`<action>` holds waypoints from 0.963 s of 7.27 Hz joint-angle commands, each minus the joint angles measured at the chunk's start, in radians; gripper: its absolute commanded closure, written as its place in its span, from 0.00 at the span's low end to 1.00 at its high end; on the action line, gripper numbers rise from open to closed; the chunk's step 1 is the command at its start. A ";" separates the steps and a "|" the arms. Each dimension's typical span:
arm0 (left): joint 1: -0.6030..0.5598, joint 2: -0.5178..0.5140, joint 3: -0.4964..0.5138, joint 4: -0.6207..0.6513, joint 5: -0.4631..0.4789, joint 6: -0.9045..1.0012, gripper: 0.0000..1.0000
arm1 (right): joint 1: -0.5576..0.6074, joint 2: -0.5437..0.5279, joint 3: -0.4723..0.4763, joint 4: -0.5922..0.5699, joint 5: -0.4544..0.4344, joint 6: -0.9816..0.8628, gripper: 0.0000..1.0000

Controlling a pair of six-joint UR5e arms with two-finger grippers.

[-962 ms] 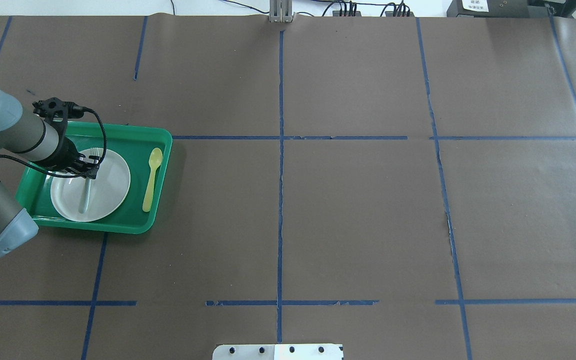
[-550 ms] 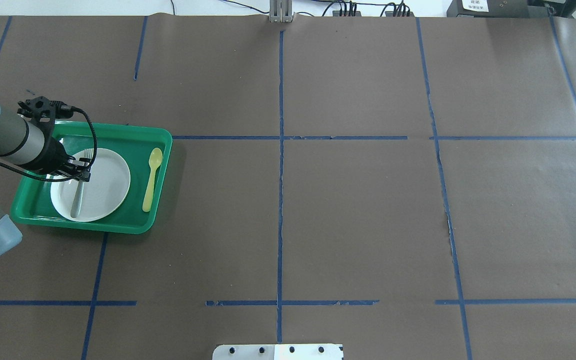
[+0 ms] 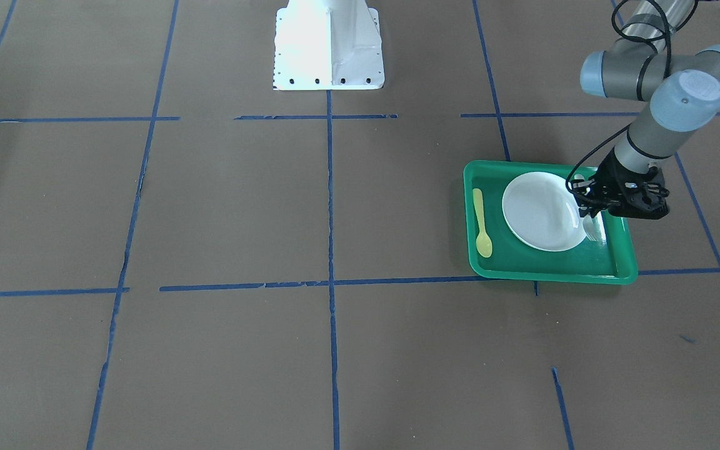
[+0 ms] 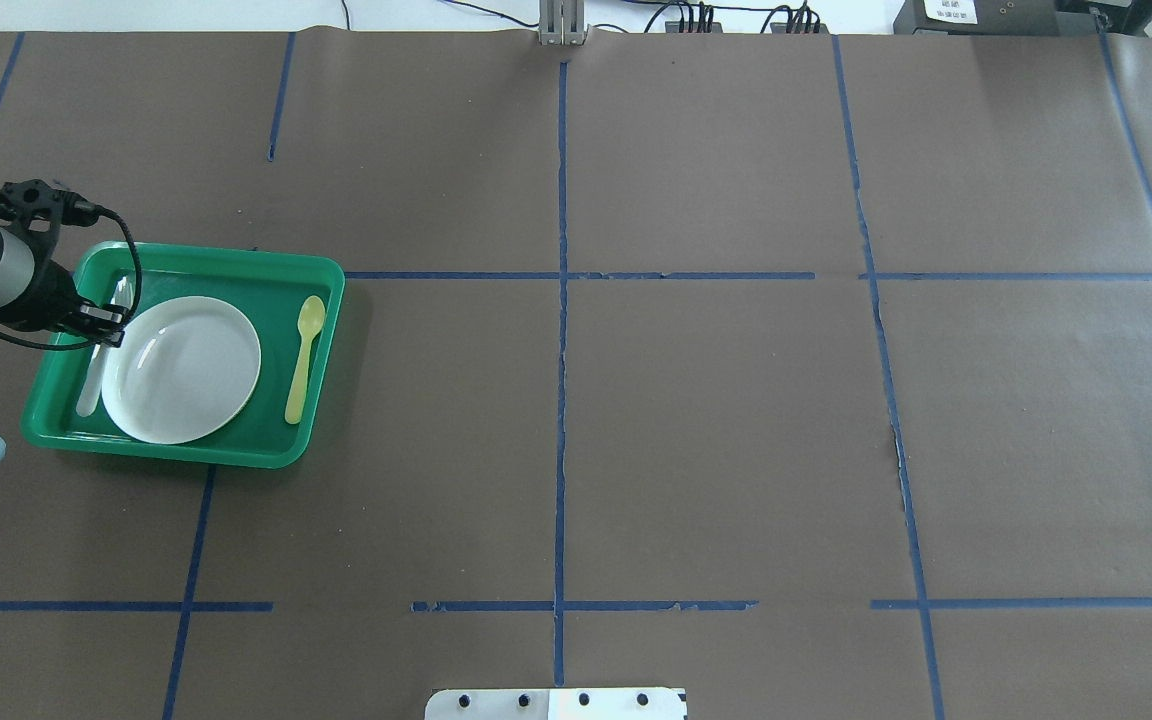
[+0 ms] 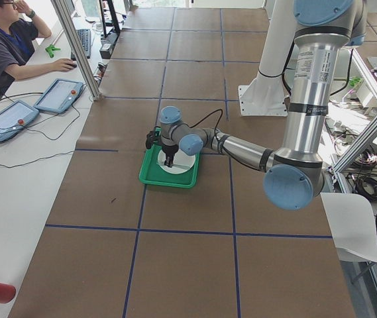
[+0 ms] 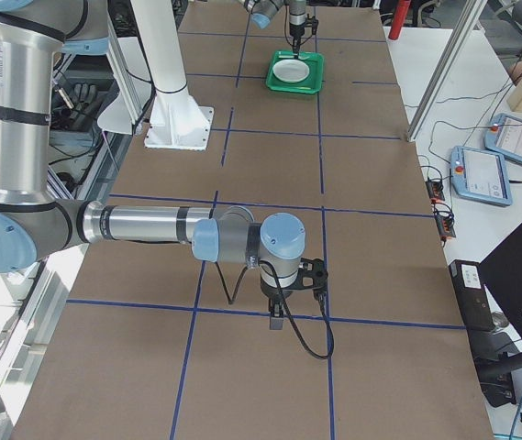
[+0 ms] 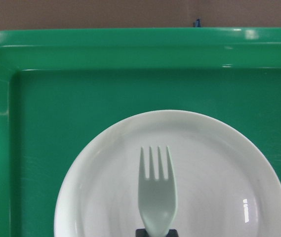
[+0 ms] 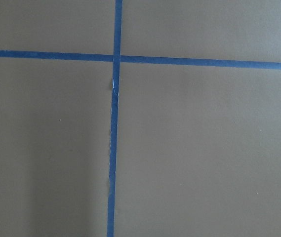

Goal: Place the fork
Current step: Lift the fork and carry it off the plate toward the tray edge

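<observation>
- Overhead exterior view: my left pincer (image 4: 104, 328) is closed on the fork (image 4: 88, 388), clamping it partway along, between head and handle end.
- The fork is over the tray (image 4: 236, 263), above the green strip between the plate (image 4: 191, 365) and the tray rim nearest the worktop's left edge. Its tines point toward the far edge.
- I cannot tell whether the fork touches the tray floor.
- My left wrist view shows the fork's head sticking out ahead of my fingers, seen against the plate.
- The tray sits near the worktop's left edge, about midway between its near and far edges.
- The spoon (image 4: 304, 345) lies in the tray on the plate's other side, apart from it.
- My right pincer (image 6: 276, 319) hangs over bare worktop toward the right edge, above a tape cross (image 8: 114, 58). How far it is open I cannot tell.
</observation>
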 commanded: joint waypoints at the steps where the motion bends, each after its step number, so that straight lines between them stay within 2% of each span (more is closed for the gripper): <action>1: -0.040 0.023 0.029 -0.002 0.000 0.073 1.00 | 0.000 0.000 -0.001 0.000 0.000 0.000 0.00; 7: -0.031 0.008 0.024 -0.002 -0.003 0.011 1.00 | 0.000 0.000 0.000 0.000 0.000 0.000 0.00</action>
